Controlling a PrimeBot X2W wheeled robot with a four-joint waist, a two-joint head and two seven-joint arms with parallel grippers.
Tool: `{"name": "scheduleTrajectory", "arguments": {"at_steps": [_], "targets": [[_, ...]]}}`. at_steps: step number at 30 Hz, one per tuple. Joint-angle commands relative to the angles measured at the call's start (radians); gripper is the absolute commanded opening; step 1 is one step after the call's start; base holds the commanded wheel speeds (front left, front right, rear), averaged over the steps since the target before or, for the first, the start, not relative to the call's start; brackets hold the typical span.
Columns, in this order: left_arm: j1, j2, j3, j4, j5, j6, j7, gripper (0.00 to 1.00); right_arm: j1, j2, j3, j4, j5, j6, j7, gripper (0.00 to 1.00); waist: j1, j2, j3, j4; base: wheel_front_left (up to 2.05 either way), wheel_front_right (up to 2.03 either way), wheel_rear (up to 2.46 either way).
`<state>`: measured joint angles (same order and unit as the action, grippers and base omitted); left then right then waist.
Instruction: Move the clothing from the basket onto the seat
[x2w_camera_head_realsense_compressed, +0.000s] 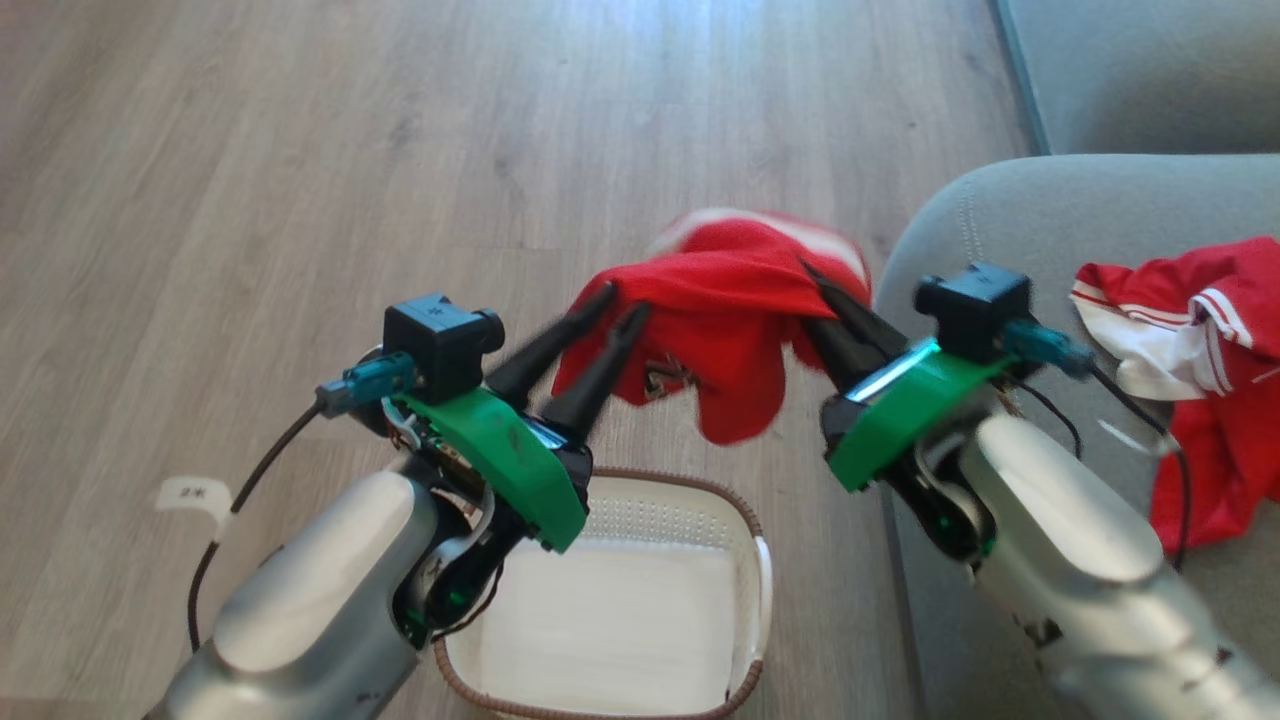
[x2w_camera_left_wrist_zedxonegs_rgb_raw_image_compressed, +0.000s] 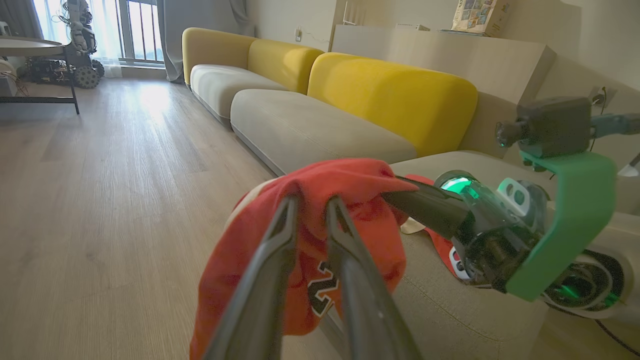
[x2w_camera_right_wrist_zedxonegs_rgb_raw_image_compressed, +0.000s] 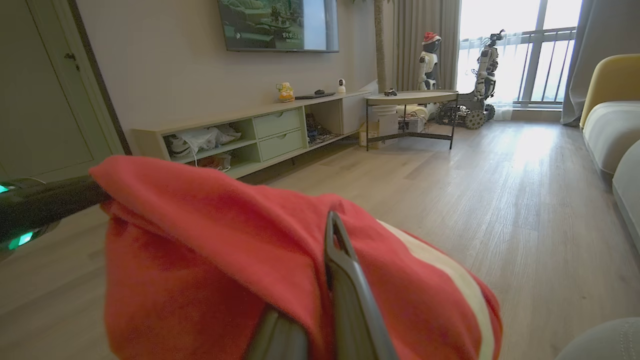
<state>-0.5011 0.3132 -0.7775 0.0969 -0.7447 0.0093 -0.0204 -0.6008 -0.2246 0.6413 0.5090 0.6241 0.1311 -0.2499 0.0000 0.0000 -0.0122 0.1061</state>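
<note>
A red garment (x2w_camera_head_realsense_compressed: 720, 300) with a white stripe and a black-and-white number hangs stretched between my two grippers, above the floor and the basket. My left gripper (x2w_camera_head_realsense_compressed: 620, 303) is opening at its left end; the narrow gap between the fingers (x2w_camera_left_wrist_zedxonegs_rgb_raw_image_compressed: 285, 240) shows red cloth. My right gripper (x2w_camera_head_realsense_compressed: 812, 272) is shut on its right end, cloth draped over its fingers (x2w_camera_right_wrist_zedxonegs_rgb_raw_image_compressed: 345, 270). The white basket (x2w_camera_head_realsense_compressed: 745, 520) with a brown rim stands below, its inside bare. Another red and white garment (x2w_camera_head_realsense_compressed: 1200, 340) lies crumpled on the grey-green seat (x2w_camera_head_realsense_compressed: 1000, 210), to the right of my right gripper.
Wooden floor (x2w_camera_head_realsense_compressed: 300, 150) spreads to the left and ahead, with a small paper label (x2w_camera_head_realsense_compressed: 190, 492) on my left arm's cable. A long sofa with yellow backs (x2w_camera_left_wrist_zedxonegs_rgb_raw_image_compressed: 390, 85) runs past the seat. Farther off stand a low cabinet (x2w_camera_right_wrist_zedxonegs_rgb_raw_image_compressed: 260, 135), a round table (x2w_camera_right_wrist_zedxonegs_rgb_raw_image_compressed: 410, 100) and other robots (x2w_camera_right_wrist_zedxonegs_rgb_raw_image_compressed: 480, 75).
</note>
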Motion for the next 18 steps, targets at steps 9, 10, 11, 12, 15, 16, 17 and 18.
{"name": "scheduleTrajectory", "arguments": {"at_steps": [9, 10, 11, 12, 15, 16, 17, 18], "targets": [[-0.013, 0.021, 0.026, -0.061, 0.004, 0.014, -0.003, 1.00, 0.112, -0.004, -0.212, -0.185, -0.102, 0.000, -0.012, 0.00, 0.0000, 0.0000, 0.002, -0.089, 0.00, 0.00, 0.00], [-0.010, 0.022, 0.025, -0.063, 0.005, 0.015, -0.006, 1.00, 0.123, -0.004, -0.229, -0.205, -0.108, 0.000, -0.012, 0.00, 0.0000, 0.0000, 0.004, -0.102, 0.00, 0.00, 0.00], [-0.007, 0.022, 0.024, -0.064, 0.005, 0.016, -0.007, 1.00, 0.134, -0.006, -0.243, -0.224, -0.113, 0.000, -0.012, 0.00, 0.0000, 0.0000, 0.006, -0.115, 0.00, 0.00, 0.00], [-0.005, 0.022, 0.023, -0.065, 0.006, 0.017, -0.009, 1.00, 0.144, -0.010, -0.253, -0.241, -0.118, 0.000, -0.012, 0.00, 0.0000, 0.0000, 0.008, -0.129, 0.00, 0.00, 0.00], [-0.004, 0.025, 0.020, -0.066, 0.015, 0.016, -0.022, 1.00, 0.175, -0.021, -0.268, -0.293, -0.125, 0.000, -0.012, 0.00, 0.0000, 0.0000, 0.015, -0.173, 0.00, 0.00, 0.00], [-0.004, 0.027, 0.021, -0.065, 0.019, 0.017, -0.028, 1.00, 0.184, -0.027, -0.266, -0.309, -0.128, 0.000, -0.012, 0.00, 0.0000, 0.0000, 0.018, -0.191, 0.00, 0.00, 0.00], [-0.005, 0.028, 0.020, -0.064, 0.023, 0.017, -0.034, 1.00, 0.193, -0.034, -0.269, -0.324, -0.129, 0.000, -0.012, 0.00, 0.0000, 0.0000, 0.022, -0.206, 0.00, 0.00, 0.00], [-0.005, 0.029, 0.020, -0.063, 0.026, 0.017, -0.040, 1.00, 0.202, -0.039, -0.271, -0.339, -0.130, 0.000, -0.011, 0.00, 0.0000, 0.0000, 0.025, -0.222, 0.00, 0.00, 0.00]]}}
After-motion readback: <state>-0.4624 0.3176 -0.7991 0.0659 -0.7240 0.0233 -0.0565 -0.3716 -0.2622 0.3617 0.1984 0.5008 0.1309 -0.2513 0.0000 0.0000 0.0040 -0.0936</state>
